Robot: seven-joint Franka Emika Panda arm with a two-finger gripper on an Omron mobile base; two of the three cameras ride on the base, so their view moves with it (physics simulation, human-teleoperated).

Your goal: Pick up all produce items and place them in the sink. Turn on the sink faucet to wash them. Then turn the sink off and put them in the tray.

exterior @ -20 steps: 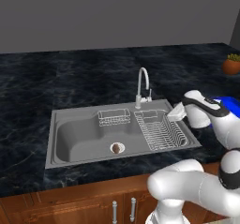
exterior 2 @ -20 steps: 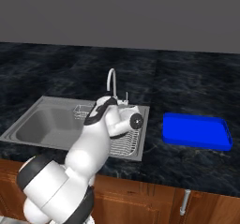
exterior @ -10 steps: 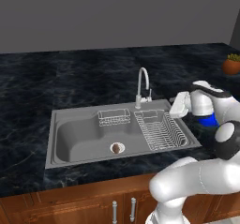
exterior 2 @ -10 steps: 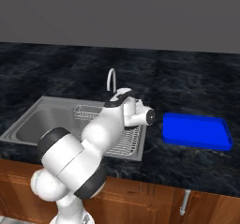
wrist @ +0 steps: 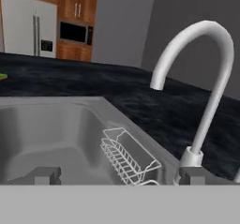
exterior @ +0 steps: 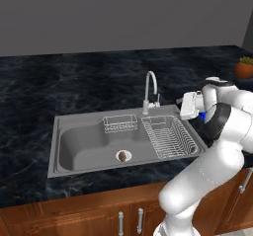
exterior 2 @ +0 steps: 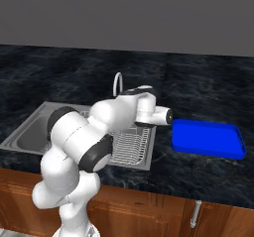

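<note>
- Left base view: brown lump [exterior: 122, 155] sitting on the drain, in the middle of the sink [exterior: 74, 153] floor
- So first step looks done for this one piece of produce; no other produce seen
- No water seen running from the faucet [exterior: 150, 89]; whether washing is finished or yet to come cannot be told
- Tray [exterior 2: 208, 139] bare and bright blue, on the counter right of the sink, well apart from the lump
- Left to do, by the look of it: fetch the lump from the sink and carry it over to the tray, with the wash first if not yet done
- Gripper [exterior: 189, 105] held right of the faucet, over the sink's back right corner near the rack [exterior: 169, 137], turned sideways toward the faucet
- Hand view: two grey tips at the bottom edge set wide apart, nothing between them, looking along the sink with the faucet's arch close above
- Wire basket [exterior: 119, 124] hanging at the back wall of the sink, just left of the faucet; holds nothing seen
- Counter [exterior: 44, 87] black, marbled, glossy, all round the sink; wooden cabinet doors with metal handles below it
- Plain grey wall behind the sink; orange pot [exterior: 244, 68] with greenery far right of the faucet
- Hand view, far beyond the sink: fridge [wrist: 21, 24], microwave [wrist: 73, 32] and wooden cupboards
</note>
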